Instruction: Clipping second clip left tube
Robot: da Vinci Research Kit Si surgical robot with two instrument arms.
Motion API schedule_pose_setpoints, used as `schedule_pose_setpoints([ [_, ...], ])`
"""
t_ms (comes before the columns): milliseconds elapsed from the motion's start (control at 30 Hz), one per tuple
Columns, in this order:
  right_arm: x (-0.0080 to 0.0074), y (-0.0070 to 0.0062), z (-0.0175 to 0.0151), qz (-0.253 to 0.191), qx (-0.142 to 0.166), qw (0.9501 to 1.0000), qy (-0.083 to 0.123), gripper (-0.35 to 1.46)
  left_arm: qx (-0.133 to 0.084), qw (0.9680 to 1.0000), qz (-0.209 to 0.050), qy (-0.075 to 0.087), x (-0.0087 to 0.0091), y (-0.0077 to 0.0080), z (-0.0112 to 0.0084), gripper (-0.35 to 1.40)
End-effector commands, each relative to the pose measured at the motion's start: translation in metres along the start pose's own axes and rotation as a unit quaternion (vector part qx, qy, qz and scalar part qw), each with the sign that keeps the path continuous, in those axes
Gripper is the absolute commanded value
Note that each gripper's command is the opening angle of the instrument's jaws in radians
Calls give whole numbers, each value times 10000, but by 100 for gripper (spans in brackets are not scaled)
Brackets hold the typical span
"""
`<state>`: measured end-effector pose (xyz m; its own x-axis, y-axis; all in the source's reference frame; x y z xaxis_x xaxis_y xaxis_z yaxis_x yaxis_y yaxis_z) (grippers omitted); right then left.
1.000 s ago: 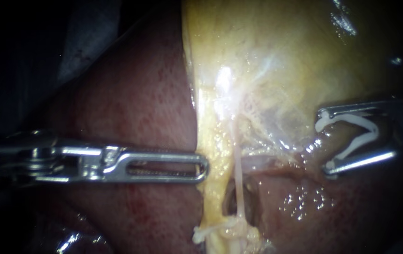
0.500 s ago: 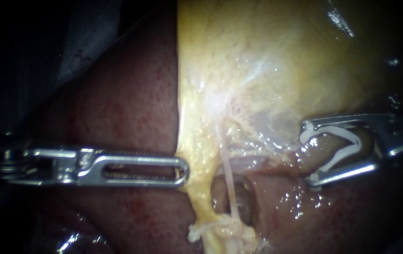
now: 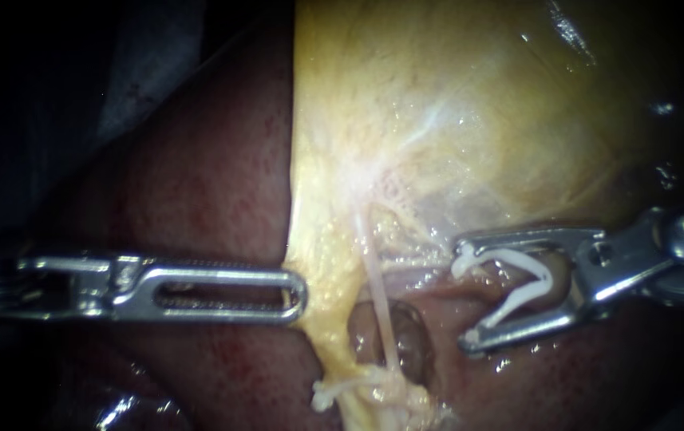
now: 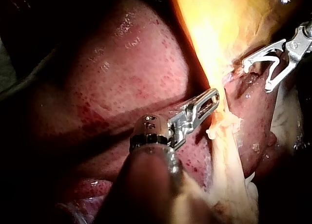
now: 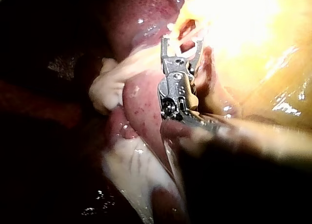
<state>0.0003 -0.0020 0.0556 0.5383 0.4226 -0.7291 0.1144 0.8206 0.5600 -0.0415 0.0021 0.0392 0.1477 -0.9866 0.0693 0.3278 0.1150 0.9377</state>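
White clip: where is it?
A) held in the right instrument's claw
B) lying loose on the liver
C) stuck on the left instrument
A: the white clip spans the claw of the right instrument, one leg against each side.

Liver (image 3: 198,183) underneath; gallbladder (image 3: 477,96) resting on it.

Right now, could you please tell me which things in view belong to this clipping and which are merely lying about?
In the job: right instrument, white clip it carries, thicker yellow tube on the left, left instrument holding the gallbladder.
Lying about: liver, grey sheet behind it.
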Motion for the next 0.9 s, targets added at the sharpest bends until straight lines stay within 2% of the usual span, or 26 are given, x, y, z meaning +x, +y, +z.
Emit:
schedule_pose_setpoints([
  [33, -2, 0, 6, 7, 24, 10000, -2, 59, -1, 10000, 1, 1, 0, 0, 0, -23],
  [400, -28, -7, 66, 197, 239, 9995, -40, 58, 0, 10000, 0, 1, 0, 0, 0, -23],
  [633, -46, -6, 101, 247, 350, 9991, -75, 58, -1, 10000, 0, 0, 0, 0, 0, -23],
  [767, -51, -4, 114, 261, 390, 9989, -89, 58, -1, 10000, 0, 0, 0, -1, 0, -23],
  [900, -49, -2, 122, 255, 427, 9987, -97, 58, -2, 10000, -1, -1, 0, -2, 0, -23],
])
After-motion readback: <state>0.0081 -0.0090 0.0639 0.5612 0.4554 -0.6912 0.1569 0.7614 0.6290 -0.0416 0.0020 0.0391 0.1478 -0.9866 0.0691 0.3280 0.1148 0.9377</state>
